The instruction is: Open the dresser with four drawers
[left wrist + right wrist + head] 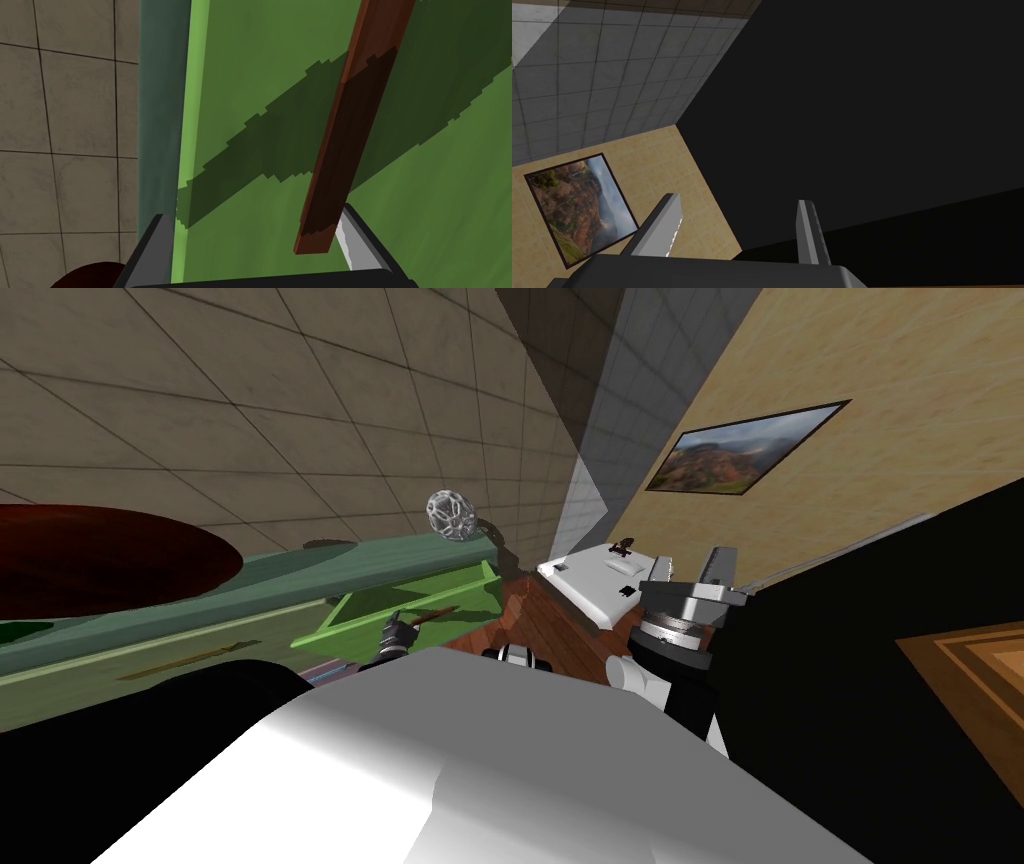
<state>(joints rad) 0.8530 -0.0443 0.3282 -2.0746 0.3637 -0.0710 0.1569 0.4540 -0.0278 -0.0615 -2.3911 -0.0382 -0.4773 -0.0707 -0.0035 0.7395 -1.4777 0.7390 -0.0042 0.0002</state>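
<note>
Where parked close against the green dresser (200,618), noted left gripper (254,211) at the front of the one drawer (420,593) standing out from the dresser, fingers (350,240) spread wide and clamping nothing. Found between them the near end of the brown bar handle (350,125), just beside one finger and well apart from the other, slanting across the bright green drawer front under a dark band of shadow. Logged beside the drawer's edge the darker teal frame (162,100) of the dresser, then a tiled wall. Spotted right gripper (692,566) held up well to the right of the dresser, fingers wide apart, holding nothing. Marked on the dresser top, toward its far end, a white wire-mesh ball (450,513); at the dresser's near end, a dark red round surface (100,558). Past the dresser's far end, brown wood floor (540,618) and a low white piece of furniture (595,583). Farthest from the dresser, a framed landscape picture (745,448) on a tan wall, with a black area (860,628) lower down.
</note>
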